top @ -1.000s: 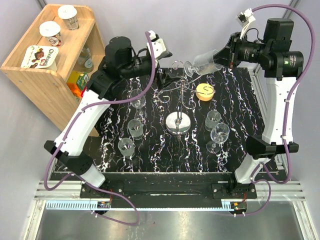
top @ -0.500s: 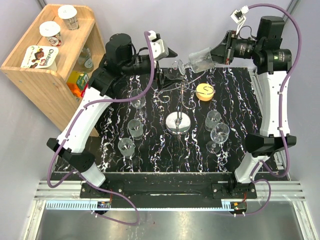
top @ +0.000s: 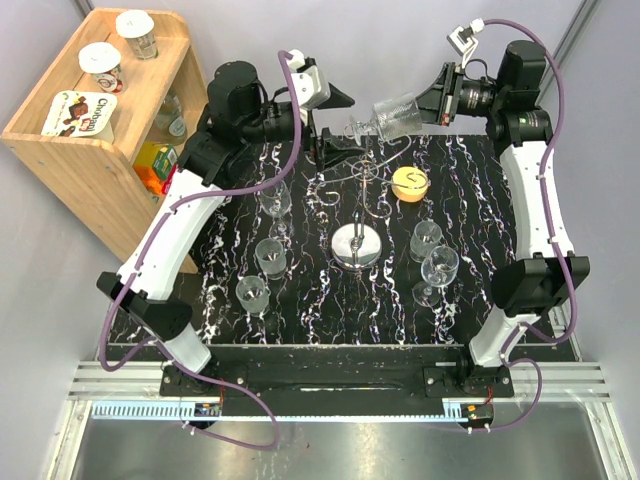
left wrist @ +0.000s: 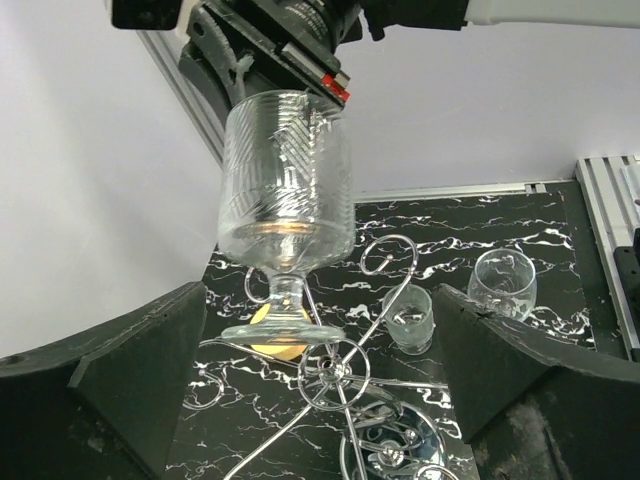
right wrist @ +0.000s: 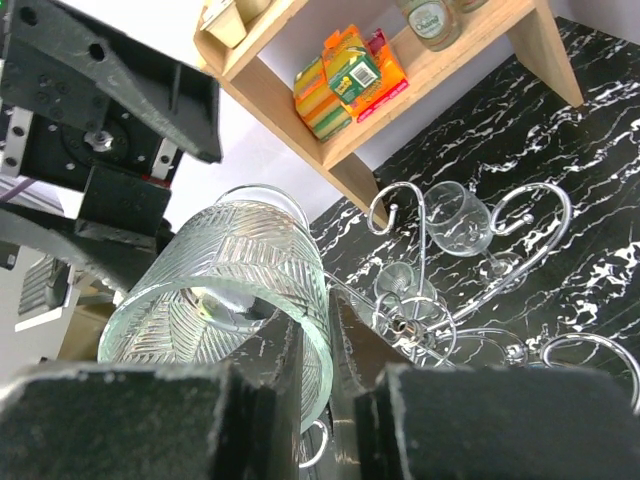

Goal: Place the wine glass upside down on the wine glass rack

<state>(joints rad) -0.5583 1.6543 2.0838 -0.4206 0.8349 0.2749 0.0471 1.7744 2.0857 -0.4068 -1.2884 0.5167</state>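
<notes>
while the wine glass rack [top: 357,245] stands mid-table, the left gripper [left wrist: 320,300] gapes apart, empty. the right gripper [top: 432,103] is clamped on the rim of the wine glass [top: 395,114]. seen from above, the glass's axis runs 3-to-9 o'clock, foot leading, with the rack's arms at 6 o'clock.

A robotics lab, judging by the aluminium rail [top: 580,385] bolted along a black marbled table [top: 310,300].
</notes>
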